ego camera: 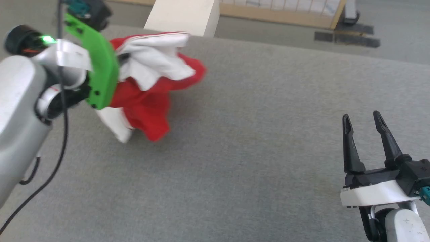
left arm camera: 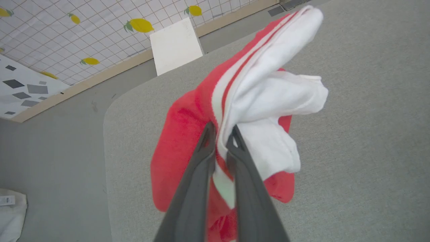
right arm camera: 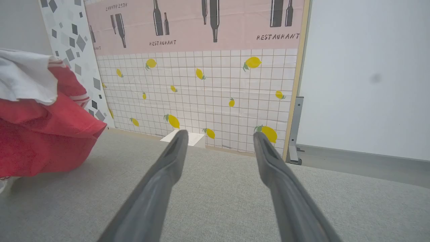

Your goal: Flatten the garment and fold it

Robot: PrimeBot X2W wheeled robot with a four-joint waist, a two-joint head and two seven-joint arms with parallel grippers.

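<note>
Left fingers (left arm camera: 195, 174) pinch the garment (left arm camera: 181, 141) over grey surface (left arm camera: 352, 151) — lemon-tiled wall (right arm camera: 218, 101) behind.

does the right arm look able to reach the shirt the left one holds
Probably yes: the right gripper is open, and nothing stands on the table between it and the shirt.

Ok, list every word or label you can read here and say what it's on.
"RESTAURANT": twice in dark letters on the pink wall panel, under the bottle shapes.
"RESTAURANT": a third time at that panel's upper left, printed backwards.
Garment: bunched up, no lettering on show.
White tag on the pale cloth on the floor: too small to read.
</note>
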